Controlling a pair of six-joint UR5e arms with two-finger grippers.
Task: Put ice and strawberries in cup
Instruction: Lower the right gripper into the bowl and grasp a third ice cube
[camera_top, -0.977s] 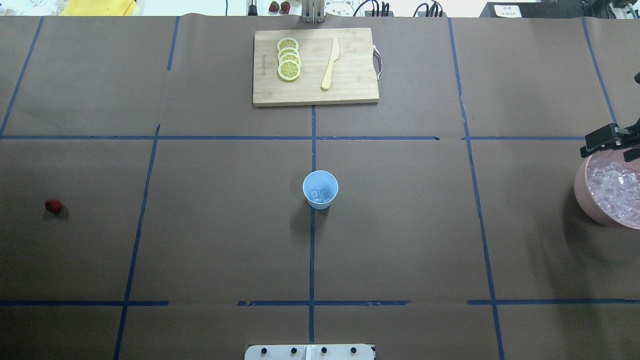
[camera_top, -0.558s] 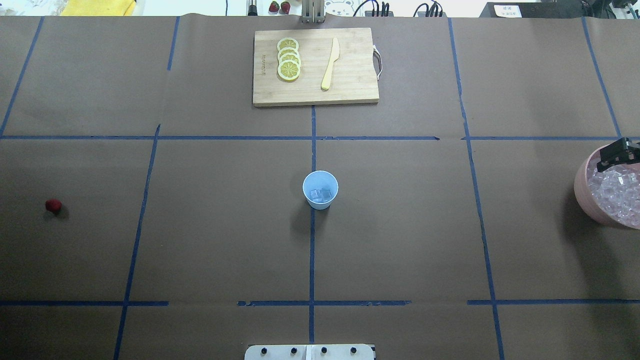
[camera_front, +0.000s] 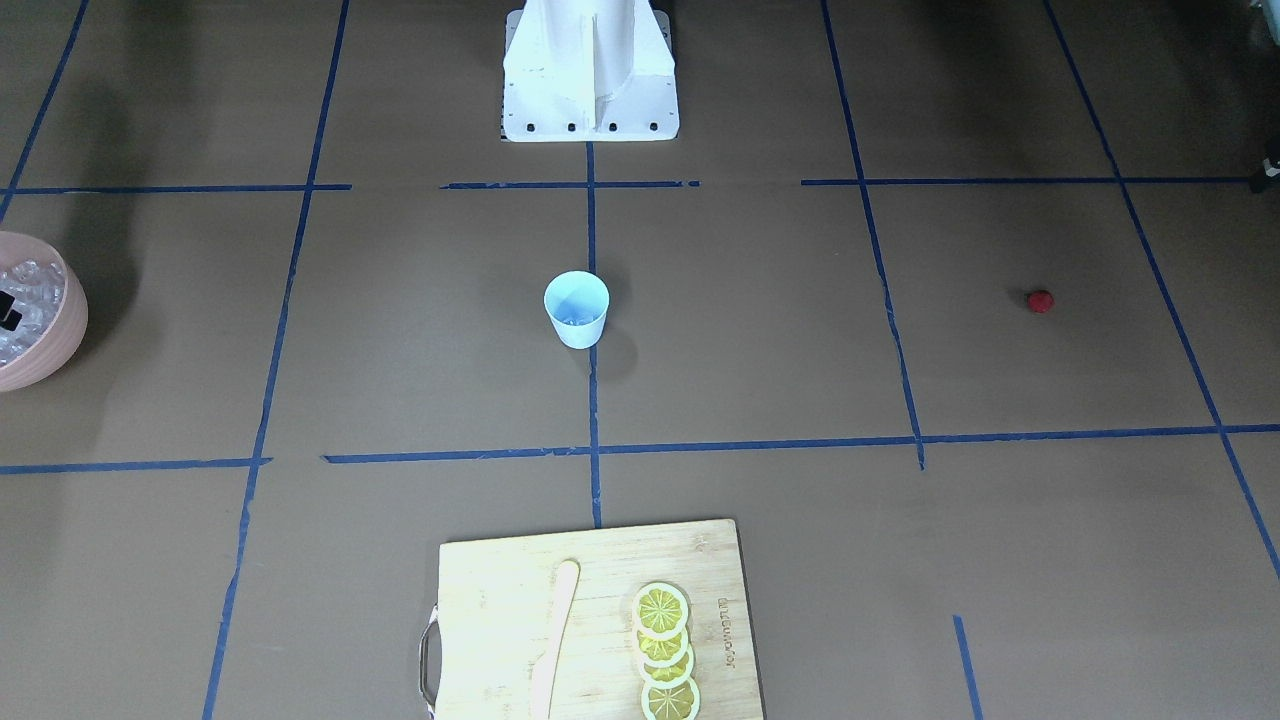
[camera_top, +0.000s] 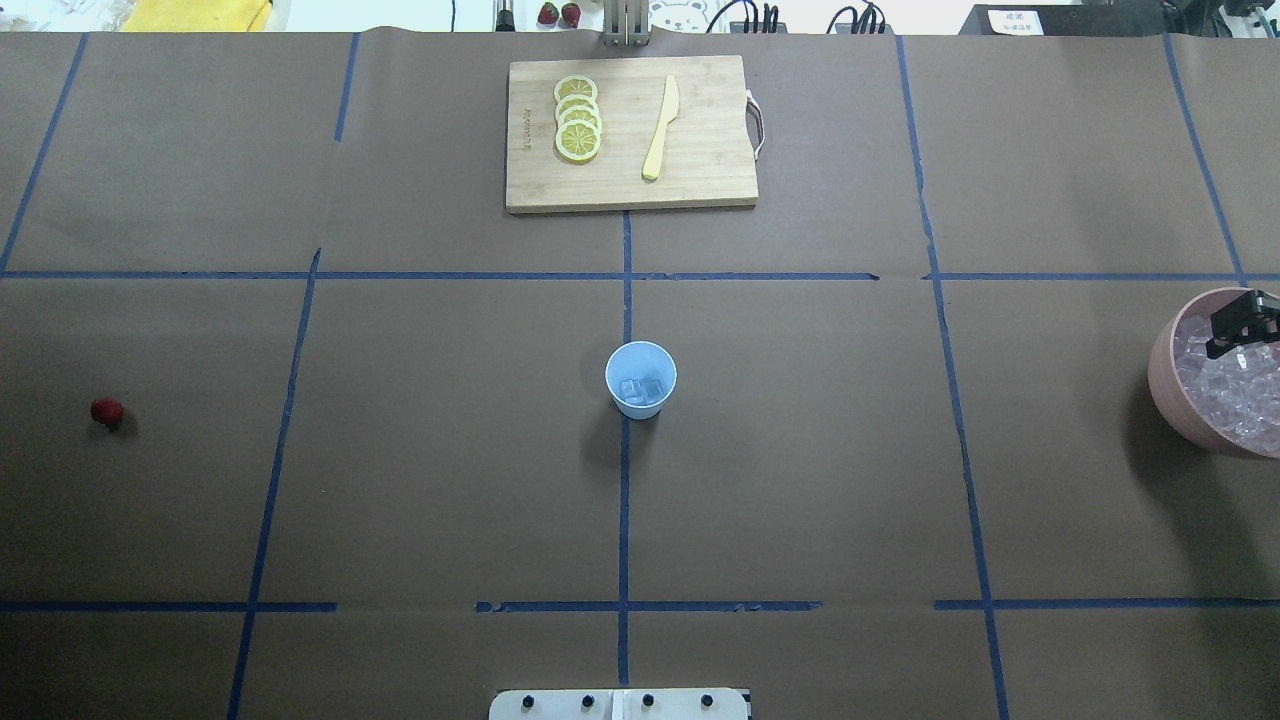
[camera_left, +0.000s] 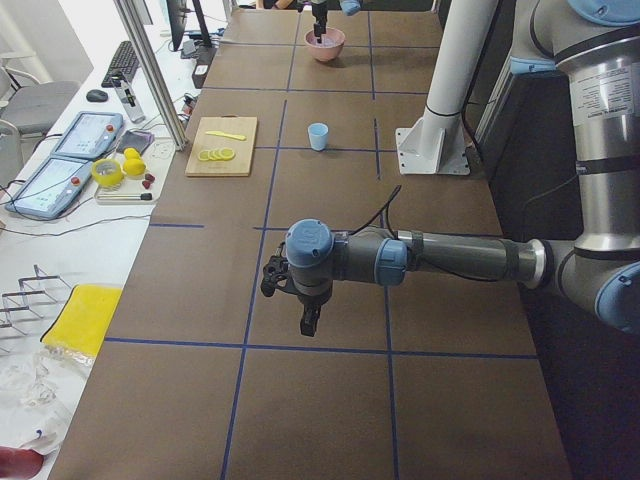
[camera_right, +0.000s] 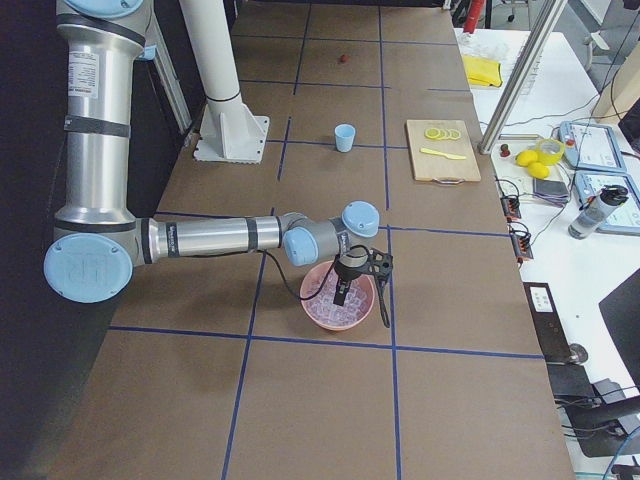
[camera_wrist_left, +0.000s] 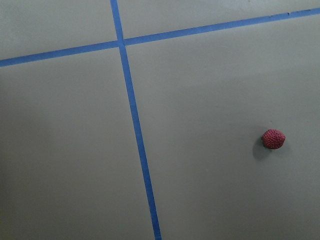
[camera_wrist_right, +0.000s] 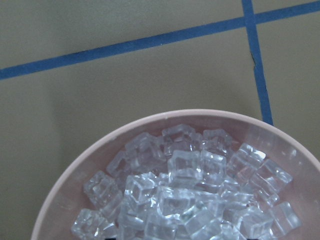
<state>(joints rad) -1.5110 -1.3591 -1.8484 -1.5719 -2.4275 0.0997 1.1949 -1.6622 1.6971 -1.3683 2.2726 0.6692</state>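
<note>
Brown paper ruled with blue tape covers the table (camera_top: 800, 480), and almost nothing on it has changed over the last second. The one change is at the right edge of the overhead view. There the right gripper (camera_top: 1240, 325) has dropped from above the far rim of the pink bowl (camera_top: 1165, 390) to a spot low inside it, just over the heaped cubes. Its own camera looks straight down on that ice (camera_wrist_right: 185, 167) from close by. Its fingers show in the right-side view; they are still spread wide and hold no cube.

The left gripper (camera_left: 308, 322) hangs fingers-down over bare table in the lower centre of the left-side view. It is open.

At the top centre of the overhead view, the cutting board (camera_top: 700, 180) with its lemon slices (camera_top: 578, 125) and knife (camera_top: 660, 128) lies as before. The cup (camera_top: 610, 375) stands upright at the centre of the frame, with a few cubes already at its bottom. The strawberry (camera_top: 106, 411) has not moved from the far left, well apart from the cup, and it also shows at the right of the left wrist view.

The descent reads as the start of another ice pick. The berry half of the task looks untouched.
</note>
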